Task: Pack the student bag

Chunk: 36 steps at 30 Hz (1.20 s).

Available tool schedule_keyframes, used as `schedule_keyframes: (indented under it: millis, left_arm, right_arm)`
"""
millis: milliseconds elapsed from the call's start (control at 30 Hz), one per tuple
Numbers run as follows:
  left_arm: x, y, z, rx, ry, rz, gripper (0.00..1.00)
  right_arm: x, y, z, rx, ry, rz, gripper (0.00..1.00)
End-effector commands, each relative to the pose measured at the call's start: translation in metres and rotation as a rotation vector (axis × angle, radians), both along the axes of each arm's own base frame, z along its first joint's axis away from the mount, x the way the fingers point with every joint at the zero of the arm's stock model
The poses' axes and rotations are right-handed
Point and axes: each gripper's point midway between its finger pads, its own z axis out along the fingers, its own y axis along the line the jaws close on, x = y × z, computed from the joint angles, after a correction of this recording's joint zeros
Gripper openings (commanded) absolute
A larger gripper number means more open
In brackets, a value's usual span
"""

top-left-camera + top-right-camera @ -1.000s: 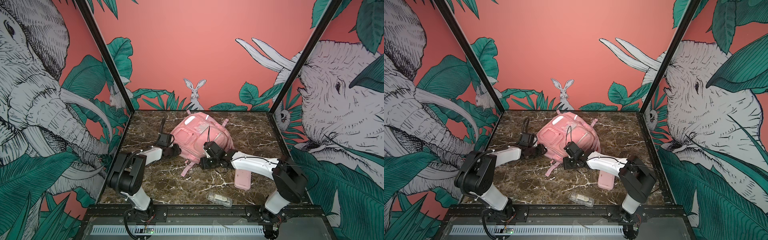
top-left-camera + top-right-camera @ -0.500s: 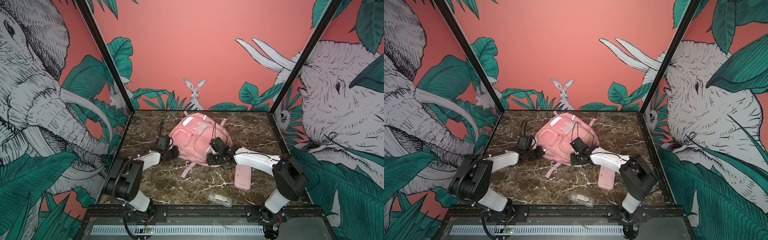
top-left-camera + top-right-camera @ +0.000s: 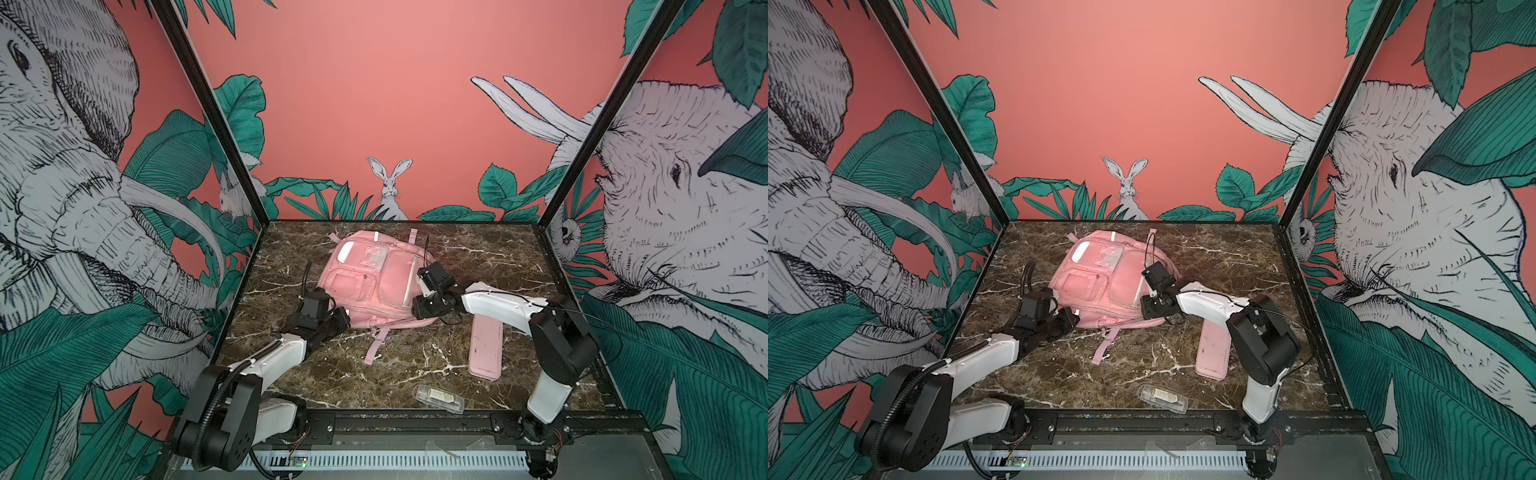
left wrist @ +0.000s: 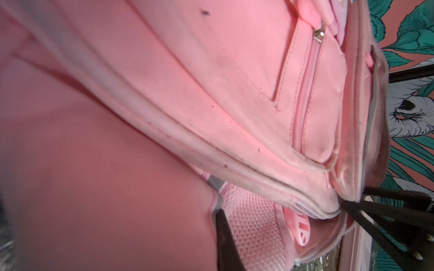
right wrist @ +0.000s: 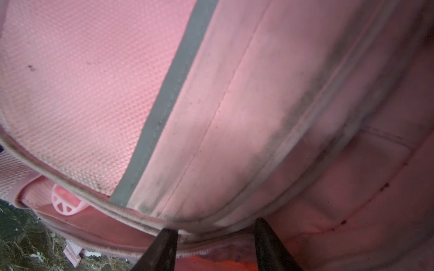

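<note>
- A large soft pink fabric backpack with zipped front pockets and silver reflective strips, the student bag (image 3: 370, 282), lies front-up toward the back middle of the table in both top views. One loose pink strap (image 3: 374, 347) trails toward the front.
- The left gripper (image 3: 344, 321), a black two-fingered claw on a white arm, touches the bag's near left corner. Its fingers are apart, with the bag's fabric between them. In the left wrist view one black finger (image 4: 223, 234) ends at a grey-trimmed mesh pocket, so it seems to pinch a fold of fabric there.
- The right gripper (image 3: 417, 309) meets the bag's near right corner. In the right wrist view its fingers (image 5: 162, 248) stand partway apart with the bag's thick seamed edge between their tips, apparently clamping it.
- Packing looks barely begun. A flat, long pink pencil case (image 3: 485, 347) lies just right of the bag, partly under the right arm. A small clear plastic box (image 3: 438, 400) sits near the front edge. Both are outside the bag.
- Whether the main compartment is unzipped cannot be told. What seems left is to open the bag, load both items and close it.
- The surface is a dark brown marble-patterned tabletop (image 3: 324, 374) with white veins.
- Around it stand salmon-pink walls (image 3: 374, 83) printed with grey elephants, a white rabbit (image 3: 390, 187) and green leaves, joined by black frame posts.
</note>
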Motion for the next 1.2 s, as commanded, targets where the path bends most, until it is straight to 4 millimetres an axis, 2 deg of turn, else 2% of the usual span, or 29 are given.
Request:
schedule_keyframes:
  millis: [0,167,300,333,533,567,667,767,967,1167]
  left_arm:
    - [-0.003,0.000,0.002,-0.017,0.004,0.007,0.06]
    - [0.001,-0.005,0.006,-0.033,-0.006,0.009,0.07]
    - [0.005,-0.007,0.012,-0.041,-0.018,0.010,0.07]
    - [0.006,-0.008,0.014,-0.044,-0.020,0.009,0.07]
    - [0.009,-0.011,0.024,-0.045,-0.037,-0.001,0.07]
    - [0.009,-0.010,0.025,-0.039,-0.034,-0.003,0.07]
    - [0.009,-0.012,0.030,-0.044,-0.045,-0.010,0.07]
    - [0.010,-0.014,0.033,-0.050,-0.049,-0.017,0.07]
    - [0.009,-0.015,0.038,-0.057,-0.054,-0.020,0.07]
    - [0.009,-0.017,0.045,-0.059,-0.063,-0.028,0.08]
  right_arm:
    - [-0.001,0.002,0.020,-0.003,-0.061,-0.002,0.54]
    - [-0.028,0.016,0.045,-0.011,-0.134,0.037,0.58]
    - [-0.041,0.022,0.052,-0.026,-0.191,0.043,0.59]
    - [-0.045,0.027,0.059,0.000,-0.206,0.050,0.59]
    - [-0.074,0.079,0.057,0.174,-0.197,0.164,0.57]
    - [-0.079,0.089,0.046,0.194,-0.174,0.188,0.57]
    - [-0.089,0.113,0.046,0.303,-0.146,0.229,0.56]
    - [-0.095,0.128,0.038,0.350,-0.133,0.251,0.55]
    - [-0.092,0.138,0.016,0.356,-0.159,0.256,0.54]
    - [-0.084,0.142,0.005,0.356,-0.190,0.242,0.53]
